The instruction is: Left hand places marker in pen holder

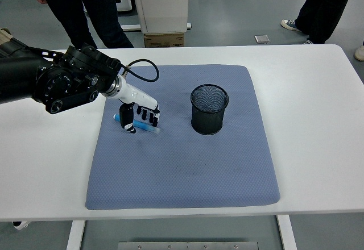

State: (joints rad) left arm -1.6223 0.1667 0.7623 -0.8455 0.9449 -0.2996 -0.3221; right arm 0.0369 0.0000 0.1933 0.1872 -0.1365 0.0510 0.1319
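A white table (318, 91) carries a blue mat (182, 165). On the mat's far-left part lies the blue marker (142, 126), with the left hand (138, 113) curled down over it, fingertips seemingly closing on the barrel, though a firm grip cannot be confirmed. The mesh pen holder (209, 109) stands apart to the right. A shallow pinch could let the marker roll free.

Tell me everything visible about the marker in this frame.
The marker is a slim blue stick, apparently plastic, lying flat on the blue mat, left of the black mesh pen holder and apart from it. It slants from upper left to lower right. The left hand is on it, fingers curled over its middle; whether it is lifted cannot be told.
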